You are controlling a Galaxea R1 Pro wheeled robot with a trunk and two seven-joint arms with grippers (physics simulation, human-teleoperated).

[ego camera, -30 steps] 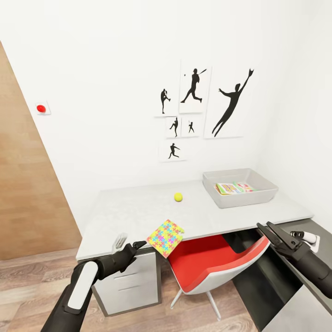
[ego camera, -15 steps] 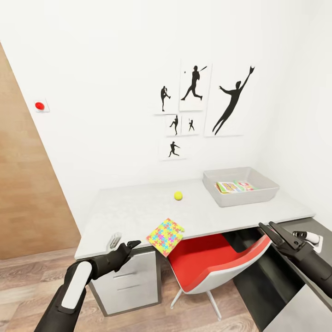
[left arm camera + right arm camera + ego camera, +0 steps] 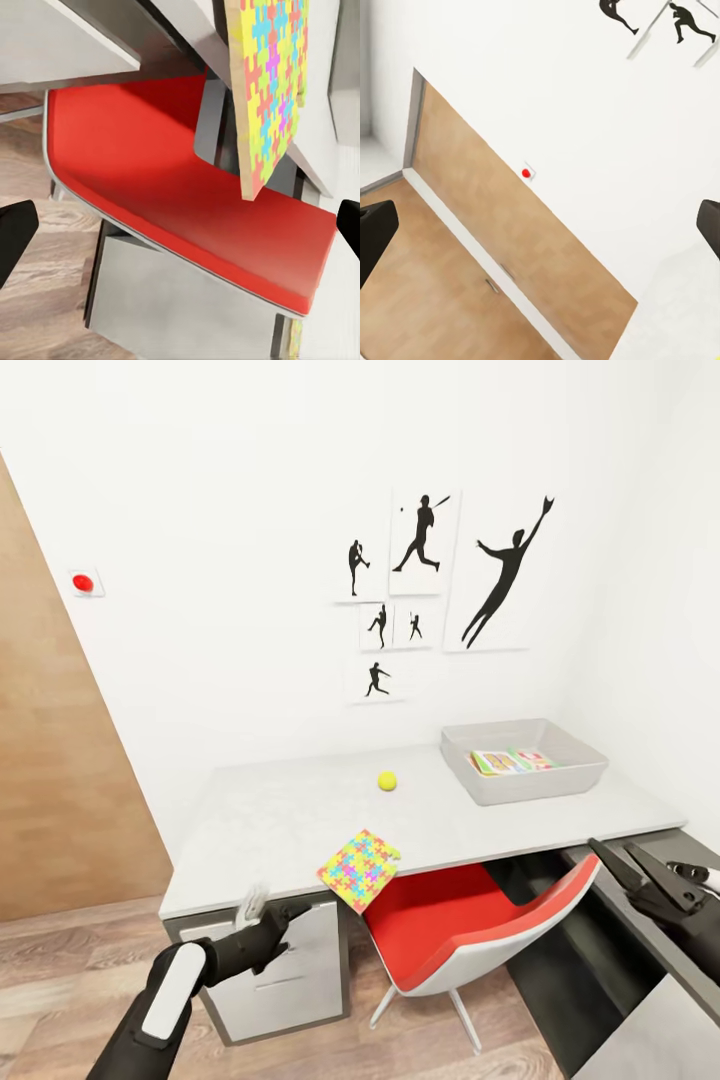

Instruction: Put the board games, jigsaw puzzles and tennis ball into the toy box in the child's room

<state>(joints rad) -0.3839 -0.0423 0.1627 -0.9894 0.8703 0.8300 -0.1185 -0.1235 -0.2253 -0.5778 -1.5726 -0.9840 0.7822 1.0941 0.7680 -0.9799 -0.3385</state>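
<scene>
Grey and shallow, the toy box (image 3: 524, 760) sits at the far right end of the light grey desk top (image 3: 300, 820), against the white wall under the black baseball-silhouette prints (image 3: 440, 585). A colourful printed board game (image 3: 510, 761) lies flat inside it. The tennis ball (image 3: 387, 781) rests on the desk top left of the box and well apart from it. A jigsaw puzzle (image 3: 358, 871) of pink, yellow, green and blue pieces lies at the desk's front edge, one corner hanging over the red seat of the chair (image 3: 470, 930) pushed under the desk; the left wrist view shows the same puzzle sheet (image 3: 271, 82) jutting past the desk edge above the red chair shell (image 3: 172, 187).

The left gripper (image 3: 262, 918) is low in front of the desk's white drawer fronts (image 3: 285, 980), left of the puzzle and not touching it; its jaws are spread wide and hold nothing. The right gripper (image 3: 635, 865) hovers above the dark grey side of the desk, near the chair's back edge, its two black fingers parted and empty. A wooden door (image 3: 472, 262) and a small red wall button (image 3: 83, 582) stand to the left.
</scene>
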